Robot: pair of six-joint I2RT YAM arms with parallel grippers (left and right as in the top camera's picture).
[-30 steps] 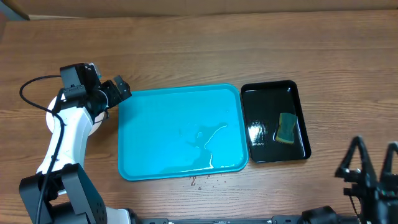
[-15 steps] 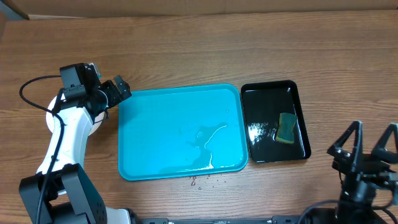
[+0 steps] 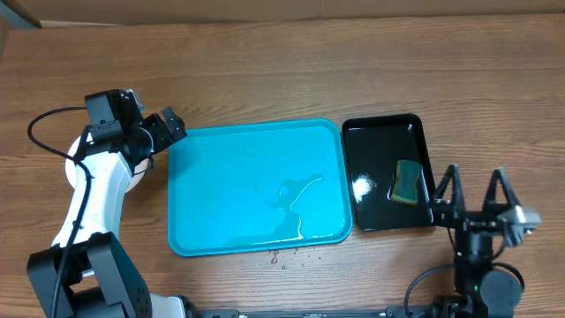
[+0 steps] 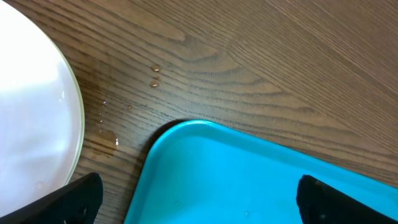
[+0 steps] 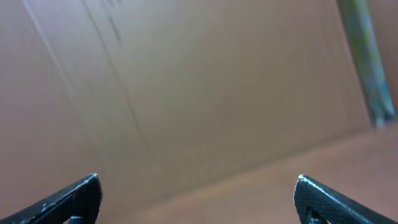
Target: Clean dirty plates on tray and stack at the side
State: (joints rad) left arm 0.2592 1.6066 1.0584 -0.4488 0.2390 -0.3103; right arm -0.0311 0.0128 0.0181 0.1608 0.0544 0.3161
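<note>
Plate (image 4: 31,112) beside tray (image 4: 261,180), clear only from left wrist, left end effector (image 4: 196,193) and right end effector (image 3: 472,185) wide

Tray (image 3: 229,168): cyan, flat on your surface, a thin puddle across it.
Plate (image 4: 31,118): white, just off your tray's corner.

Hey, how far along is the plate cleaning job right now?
Done: the bright cyan rectangular plastic tray holds only water streaks, no plates; a round white plate sits beside it. In hand: nothing, the left end effector and right end effector are open. Left: apparently little; the stack's count is hidden.
</note>
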